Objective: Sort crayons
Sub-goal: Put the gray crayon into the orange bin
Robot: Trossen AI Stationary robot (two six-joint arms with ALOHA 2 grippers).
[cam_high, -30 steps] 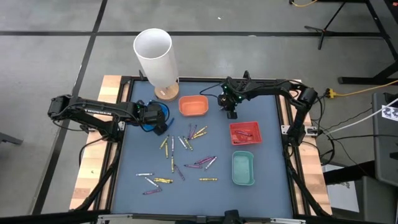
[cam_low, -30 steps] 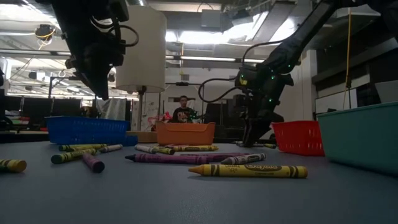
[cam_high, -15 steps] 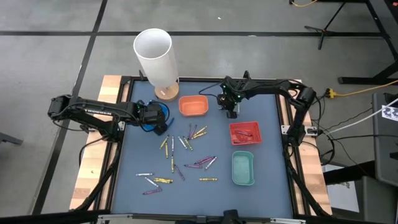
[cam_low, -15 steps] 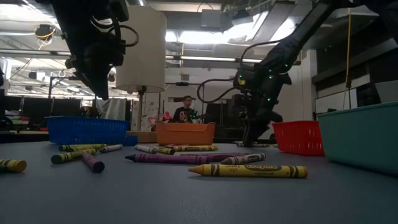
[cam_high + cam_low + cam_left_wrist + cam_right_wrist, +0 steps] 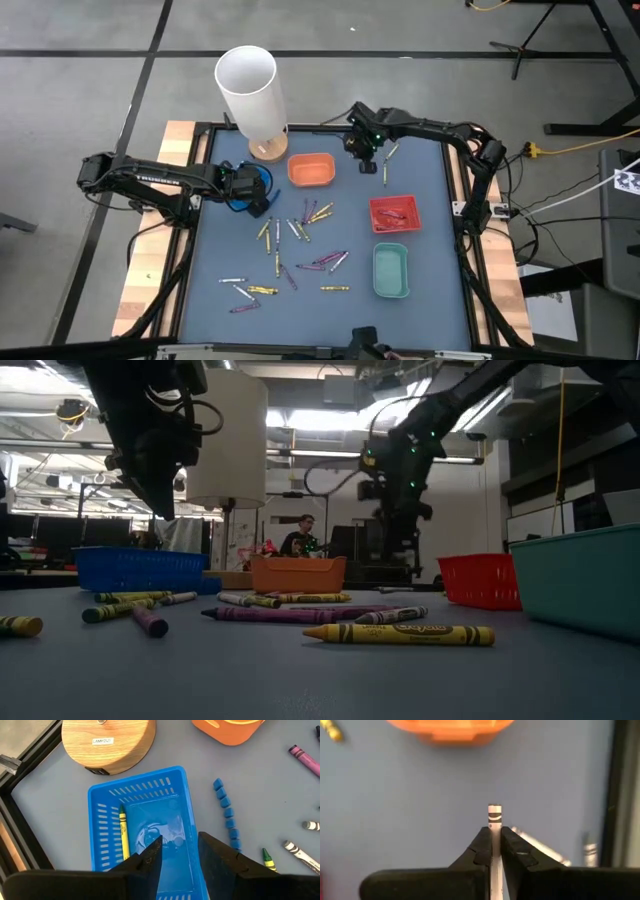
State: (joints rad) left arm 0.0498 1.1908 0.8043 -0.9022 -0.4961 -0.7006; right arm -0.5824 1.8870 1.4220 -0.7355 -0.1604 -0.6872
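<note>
Crayons [image 5: 300, 247]: most lie loose on the grey table [image 5: 440, 250], scattered between the blue tray [image 5: 145, 820] and the teal tray [image 5: 390, 271]; placed for one-by-one picking.
Held crayon [image 5: 494, 827]: a pale grey-white stick, pinched roughly level between the right gripper's fingers with its banded tip sticking out past them.
Right gripper [image 5: 493, 851]: clamped tight on that crayon, raised near the table's far edge, just beside the orange tray [image 5: 311, 169].
Blue tray contents: one yellow crayon [image 5: 122, 832] along one wall.
Left gripper [image 5: 178, 854]: fingers spread, nothing between them, hanging over the blue tray; waiting.
Red tray [image 5: 396, 213]: holds a few sticks; colours cannot be told.
Change from one second ago: the right gripper was low between the orange and red trays; it is now lifted and shifted toward the far edge. Left arm unchanged.
</note>
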